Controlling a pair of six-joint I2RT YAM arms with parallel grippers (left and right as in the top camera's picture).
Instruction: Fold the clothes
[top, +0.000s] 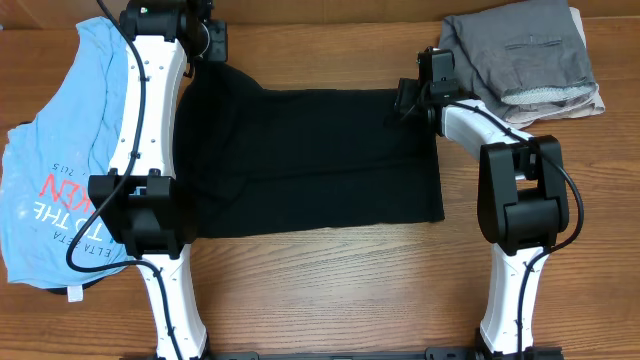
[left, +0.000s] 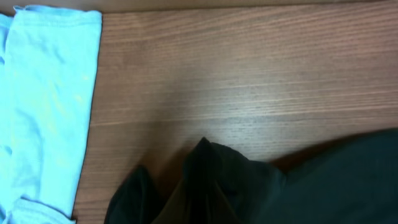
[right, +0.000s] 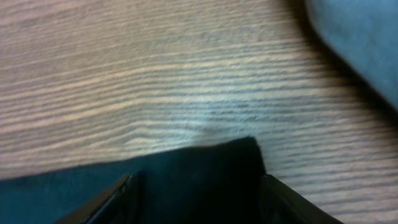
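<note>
Left arm (top: 150, 120) and right arm (top: 470, 122): white links, dotted with small dark screws (top: 147, 75), are joined by black joint housings (top: 520, 195); black cables (top: 136, 100) are routed alongside. Black tool fingers (right: 112, 202) are shown in the right wrist view.

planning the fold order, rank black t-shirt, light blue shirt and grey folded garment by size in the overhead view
1. black T-shirt
2. light blue shirt, partly hidden by left arm, so unsure
3. grey folded garment, smallest

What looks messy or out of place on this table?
The black T-shirt lies mostly flat, but its far left corner is bunched up into a peak. The light blue shirt beside it lies rumpled, unfolded.
</note>
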